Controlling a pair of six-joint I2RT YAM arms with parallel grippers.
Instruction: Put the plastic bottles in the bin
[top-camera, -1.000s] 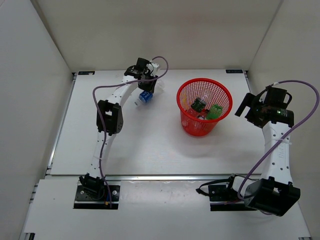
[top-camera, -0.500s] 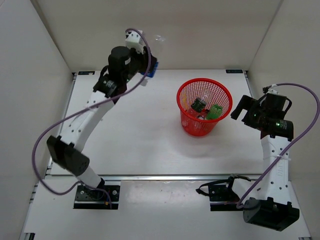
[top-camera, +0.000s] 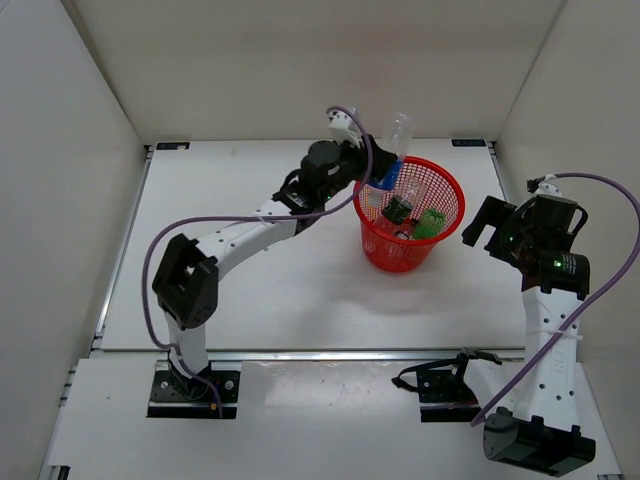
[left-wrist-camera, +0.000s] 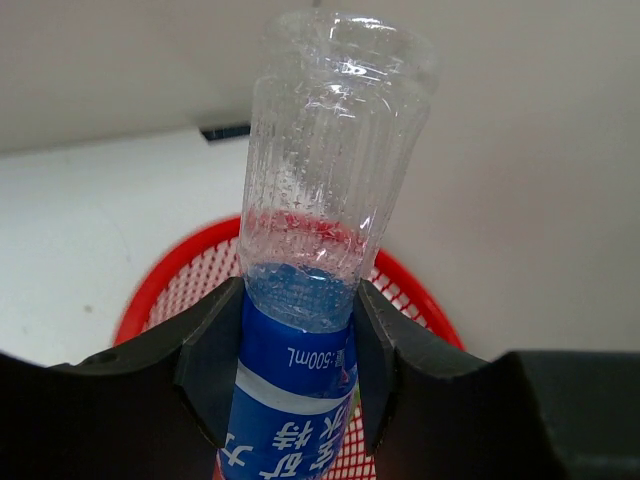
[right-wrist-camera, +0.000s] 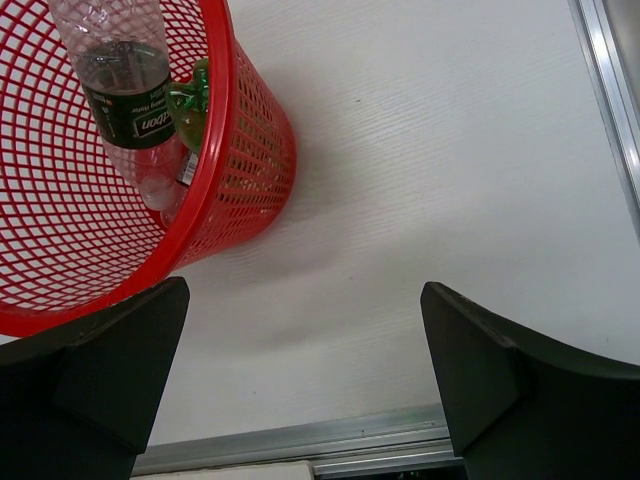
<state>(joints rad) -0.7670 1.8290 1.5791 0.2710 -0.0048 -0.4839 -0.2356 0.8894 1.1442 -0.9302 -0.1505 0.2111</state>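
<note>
My left arm (top-camera: 235, 240) reaches from the near left across the white table (top-camera: 280, 290) toward the far middle. My left gripper (left-wrist-camera: 300, 335) is clamped on the clear bottle with the blue label (left-wrist-camera: 335, 170), one finger pressing each side of the label's upper edge. The bottle stands nearly upright, its clear ribbed end above my fingers, and hangs over the far left rim of the red mesh bin (top-camera: 456, 212). Three bottles lie inside the bin: a clear one with a dark label (top-camera: 398, 208) leaning on the left wall, the all-green bottle (top-camera: 430, 222) just right of it, and another clear bottle (right-wrist-camera: 157, 185) low under the dark-labelled one. Right of the bin, near it but not touching, my right gripper (right-wrist-camera: 305, 350) hovers over bare table with its fingers spread wide and nothing between them.
</note>
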